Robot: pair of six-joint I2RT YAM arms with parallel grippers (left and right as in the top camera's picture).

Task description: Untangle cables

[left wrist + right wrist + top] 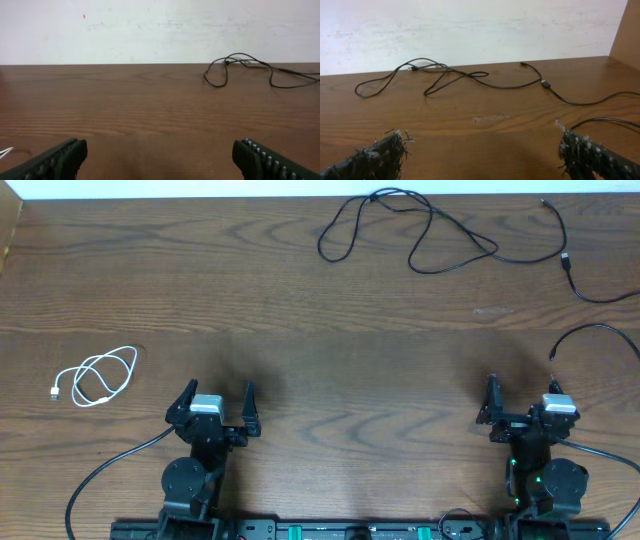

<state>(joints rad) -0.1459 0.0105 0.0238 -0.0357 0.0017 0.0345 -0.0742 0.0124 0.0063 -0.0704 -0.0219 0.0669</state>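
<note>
Left end effector and right end effector gape wide, empty, at worktop near edge. black cables sprawl along far edge toward right corner; white cable coiled near left edge.

Ahead of the left claw and the right claw, the middle of the bench lay open, with room to pass between them. A looped black cable sprawled along the far edge by the wall. Another black cable curved in near the right claw's outer side, and a coiled white cable lay well left of the left claw.
</note>
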